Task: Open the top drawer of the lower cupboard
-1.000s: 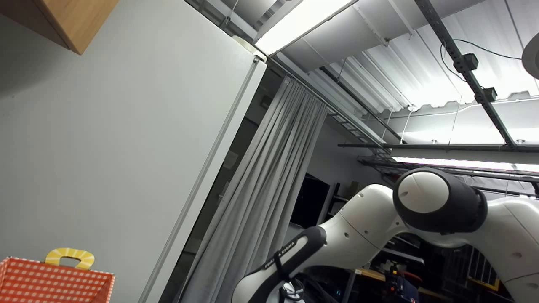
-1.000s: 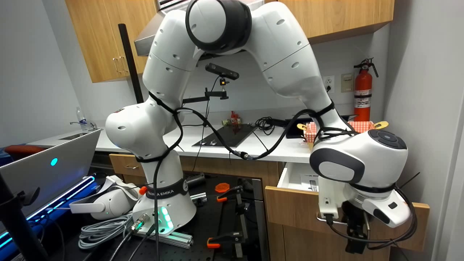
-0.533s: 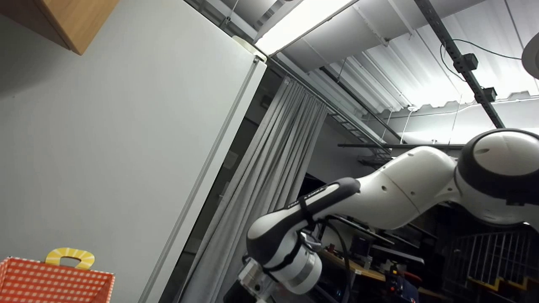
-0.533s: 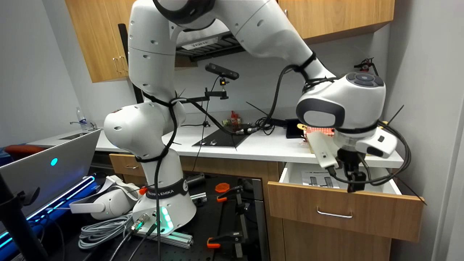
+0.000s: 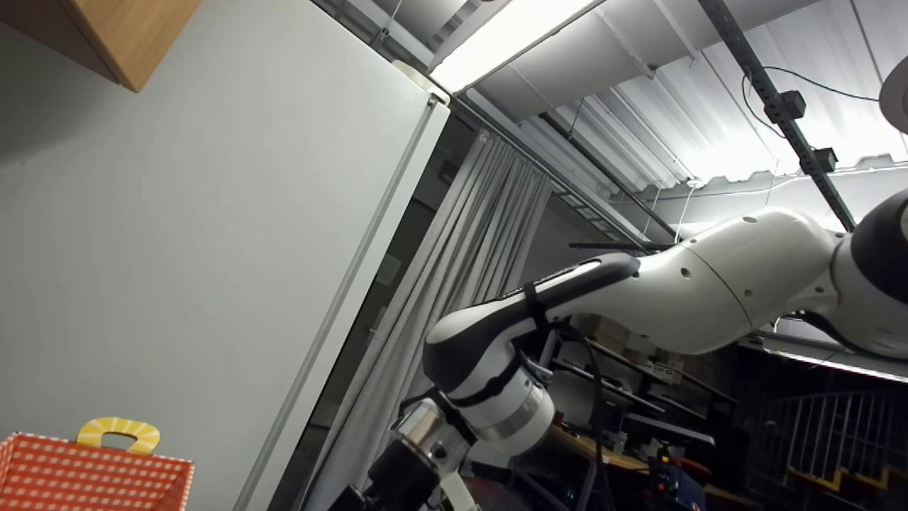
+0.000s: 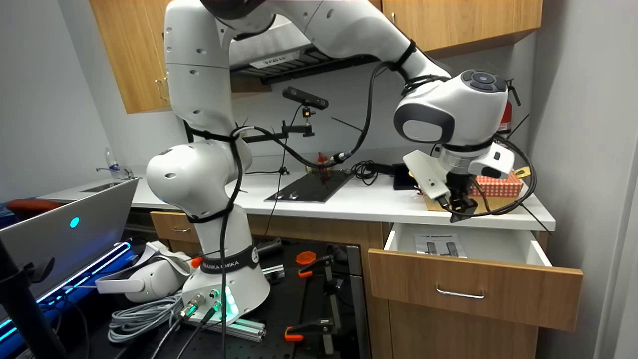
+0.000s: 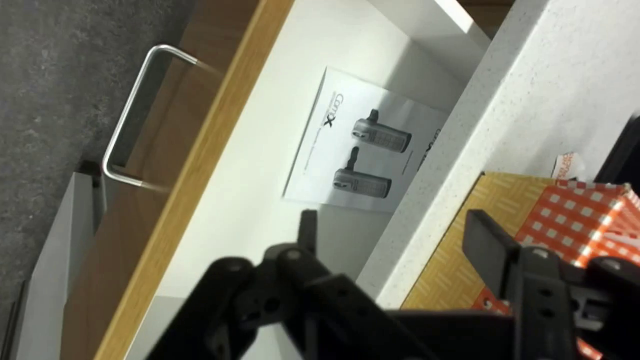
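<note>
Hand (image 7: 393, 224) closing — fingers (image 7: 307, 232) parted, nothing between them; it hangs above the drawer (image 6: 476, 276) and near the edge of the counter (image 7: 545, 95), clearance not readable from here; drawer pulled well out below the hand; the metal handle (image 6: 460, 294) lies lower and outward, on the side away from the counter, long axis along the counter's edge and oblique to the line between the fingertips; checked box (image 7: 565, 215) just inward of the hand. My reading: opening done; next move should be up and clear — taking the handle would need reaching down, outward, and a turn.
</note>
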